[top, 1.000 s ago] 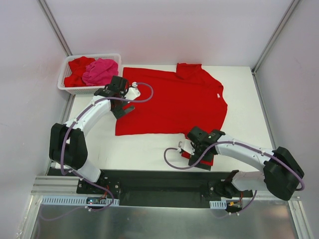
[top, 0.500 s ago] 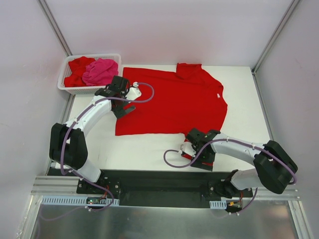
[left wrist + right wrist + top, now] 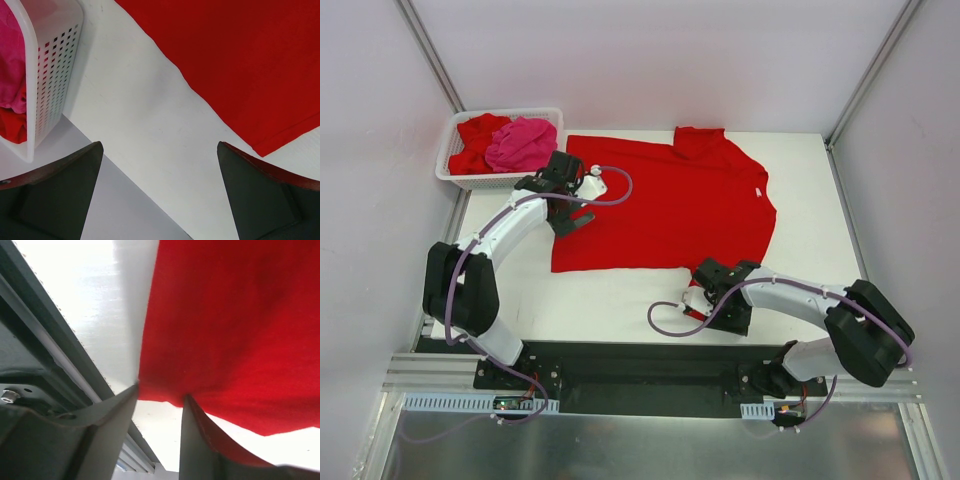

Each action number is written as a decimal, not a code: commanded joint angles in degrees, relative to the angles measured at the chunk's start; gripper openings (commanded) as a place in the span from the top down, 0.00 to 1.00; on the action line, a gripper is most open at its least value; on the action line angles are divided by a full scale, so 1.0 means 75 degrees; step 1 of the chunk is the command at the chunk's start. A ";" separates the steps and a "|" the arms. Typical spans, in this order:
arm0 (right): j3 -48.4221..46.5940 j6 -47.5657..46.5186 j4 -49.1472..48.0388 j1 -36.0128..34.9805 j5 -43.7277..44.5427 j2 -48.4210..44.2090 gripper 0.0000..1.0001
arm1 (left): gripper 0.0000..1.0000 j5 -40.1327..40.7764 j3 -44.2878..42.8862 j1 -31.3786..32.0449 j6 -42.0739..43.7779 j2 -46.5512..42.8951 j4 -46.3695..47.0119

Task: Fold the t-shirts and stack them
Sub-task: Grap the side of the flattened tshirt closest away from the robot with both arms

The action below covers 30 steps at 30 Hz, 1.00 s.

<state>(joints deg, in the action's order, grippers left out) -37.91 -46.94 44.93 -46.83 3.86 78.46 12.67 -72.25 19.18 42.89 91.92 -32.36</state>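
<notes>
Jaws of the right arm (image 3: pixel 790 293) are standing narrow at 6 o'clock on the table (image 3: pixel 620 300), closest to the bases. A gap is showing between them, and the loose edge of the near sleeve (image 3: pixel 225 340) is lying in that gap; the cloth does not look clamped yet. Judging by the task, they are sitting there because this sleeve has to be folded in over the body first.

Past them, 1 red t-shirt (image 3: pixel 660 205) is lying flat and spread across the middle of the table. Its long axis is running from 9 o'clock to 3 o'clock. The white label (image 3: pixel 757 191) is marking the neck, so the collar is pointing to 3 o'clock and the hem to 9 o'clock. The 2 sleeves are sticking out to 6 and 12 o'clock, the far sleeve (image 3: pixel 700 140) lying untouched.

Jaws of the left arm (image 3: pixel 510 225) are standing wide at 9 o'clock, hovering over bare table just beside the hem and holding nothing, probably waiting to take that end.

Farthest off, at 10 o'clock, the white basket (image 3: pixel 470 181) is holding crumpled red t-shirts (image 3: pixel 475 135) and 1 pink t-shirt (image 3: pixel 523 142), none folded yet.
</notes>
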 commanded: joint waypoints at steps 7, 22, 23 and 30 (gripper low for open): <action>0.0086 -0.0117 0.0104 0.0010 -0.0163 0.0227 0.66 | 0.01 0.0210 -0.0269 0.0068 0.0117 0.0037 -0.0080; 0.0027 -0.0199 0.0127 0.0021 -0.0291 0.0285 0.86 | 0.01 0.0069 0.0735 0.0173 0.0608 -0.0185 -0.0080; 0.0027 -0.0210 0.0139 0.0033 -0.0292 0.0297 0.90 | 0.01 0.0034 0.0913 0.0173 0.0702 -0.0360 -0.0080; 0.0027 -0.0257 0.0045 0.0021 -0.0315 0.0473 0.97 | 0.01 -0.1136 0.2694 0.0173 0.2515 -0.1707 -0.0127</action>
<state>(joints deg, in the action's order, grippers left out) -38.37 -48.69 45.23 -46.74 4.73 80.05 10.85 -56.88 20.25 51.42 86.98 -31.38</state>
